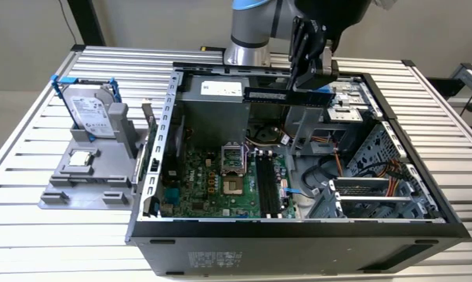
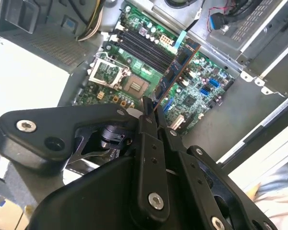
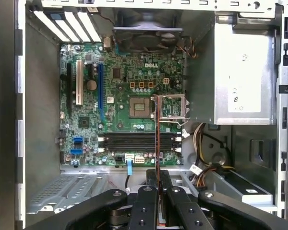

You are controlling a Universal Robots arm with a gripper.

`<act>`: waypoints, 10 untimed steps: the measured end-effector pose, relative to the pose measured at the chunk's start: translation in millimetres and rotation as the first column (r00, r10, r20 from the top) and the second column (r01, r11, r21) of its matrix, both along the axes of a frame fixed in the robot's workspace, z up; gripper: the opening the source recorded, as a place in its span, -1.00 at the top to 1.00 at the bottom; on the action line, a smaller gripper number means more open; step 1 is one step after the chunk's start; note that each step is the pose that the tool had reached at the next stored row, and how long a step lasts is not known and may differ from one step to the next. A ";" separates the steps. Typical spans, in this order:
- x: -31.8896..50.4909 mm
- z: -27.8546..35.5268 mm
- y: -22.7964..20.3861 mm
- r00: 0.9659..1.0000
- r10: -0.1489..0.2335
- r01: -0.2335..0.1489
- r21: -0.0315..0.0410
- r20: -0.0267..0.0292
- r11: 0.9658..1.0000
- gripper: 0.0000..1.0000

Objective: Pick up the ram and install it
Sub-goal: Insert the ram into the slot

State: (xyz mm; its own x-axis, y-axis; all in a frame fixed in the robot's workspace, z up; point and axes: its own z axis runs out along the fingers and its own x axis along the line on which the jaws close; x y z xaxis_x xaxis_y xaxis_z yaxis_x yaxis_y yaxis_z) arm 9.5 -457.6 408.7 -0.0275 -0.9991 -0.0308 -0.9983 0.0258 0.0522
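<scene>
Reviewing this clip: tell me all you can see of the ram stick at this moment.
The ram is a thin, long circuit-board stick with dark chips along its face. The gripper is shut on it near its middle, holding it level and on edge above the open computer case. In the first wrist view it shows edge-on, lying crosswise to the motherboard's black slots, seated in none. Only the gripper touches it.

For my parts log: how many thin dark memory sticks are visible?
1: the thin dark ram stick, clamped in the black gripper above the open black computer case. Others may be hidden inside.
</scene>
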 end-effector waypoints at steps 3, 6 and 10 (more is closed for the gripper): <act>0.4 0.0 4.1 1.000 0.000 0.000 0.000 0.000 1.000 1.00; 0.7 0.0 7.4 1.000 0.000 0.000 0.000 0.000 1.000 1.00; 0.7 0.0 7.8 1.000 0.002 -0.002 0.000 0.000 1.000 1.00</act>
